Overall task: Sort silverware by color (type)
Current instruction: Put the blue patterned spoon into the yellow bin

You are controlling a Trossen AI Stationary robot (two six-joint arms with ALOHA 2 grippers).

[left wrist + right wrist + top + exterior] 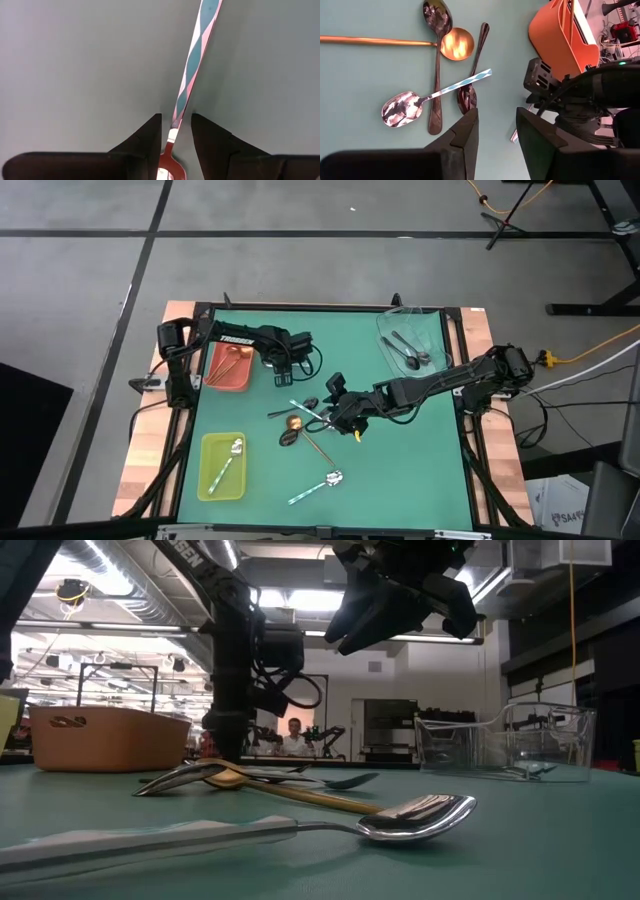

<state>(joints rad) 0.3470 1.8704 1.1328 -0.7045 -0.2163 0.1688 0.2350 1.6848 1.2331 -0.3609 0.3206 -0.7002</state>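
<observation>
Pincer on my right arm [497, 112] hangs apart and empty over the middle of the green surface [400, 470], above a heap of two dark spoons [436, 20], a copper spoon [455, 44] and a striped-handled spoon [402, 107]. My left pincer [176, 116], just beside the red tray [240, 383], has a finger on each side of a second striped spoon [195, 50] at its neck, though I cannot tell whether it is clamped. A lone striped spoon [320, 485] lies nearer the surface's front edge.
</observation>
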